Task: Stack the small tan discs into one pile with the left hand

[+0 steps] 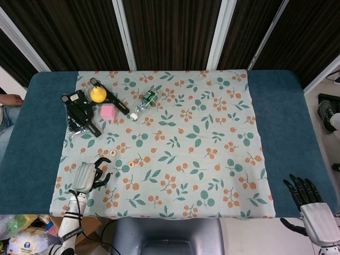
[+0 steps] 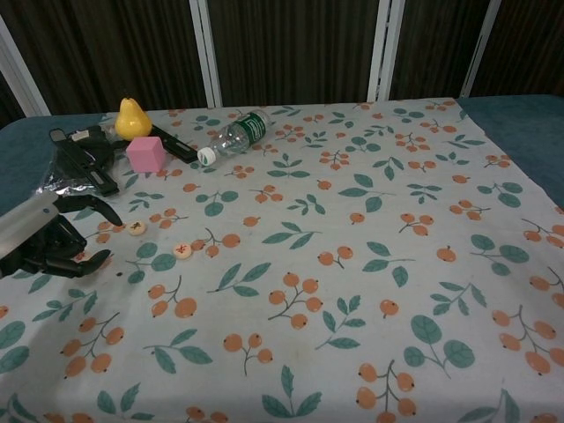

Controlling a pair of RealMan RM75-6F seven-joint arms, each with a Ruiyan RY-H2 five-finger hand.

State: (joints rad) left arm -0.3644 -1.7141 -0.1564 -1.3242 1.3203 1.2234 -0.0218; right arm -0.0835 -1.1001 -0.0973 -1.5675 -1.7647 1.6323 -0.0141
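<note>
Two small tan discs lie on the patterned cloth: one (image 1: 112, 152) (image 2: 136, 228) just ahead of my left hand, the other (image 1: 131, 164) (image 2: 182, 249) a little to its right. My left hand (image 1: 87, 175) (image 2: 48, 238) hovers low over the cloth's near-left part, thumb and fingers apart and curved. It covers the spot where a third disc lay, and that disc is partly hidden. Whether the fingers touch it does not show. My right hand (image 1: 311, 199) hangs off the table's near-right corner, fingers spread, holding nothing.
At the back left stand a yellow pear (image 1: 98, 94) (image 2: 130, 117), a pink cube (image 1: 108, 111) (image 2: 145, 153), a black tool (image 1: 79, 111) (image 2: 84, 154) and a plastic bottle (image 1: 143, 103) (image 2: 233, 135) on its side. Blue table edge (image 1: 32, 138) flanks the cloth.
</note>
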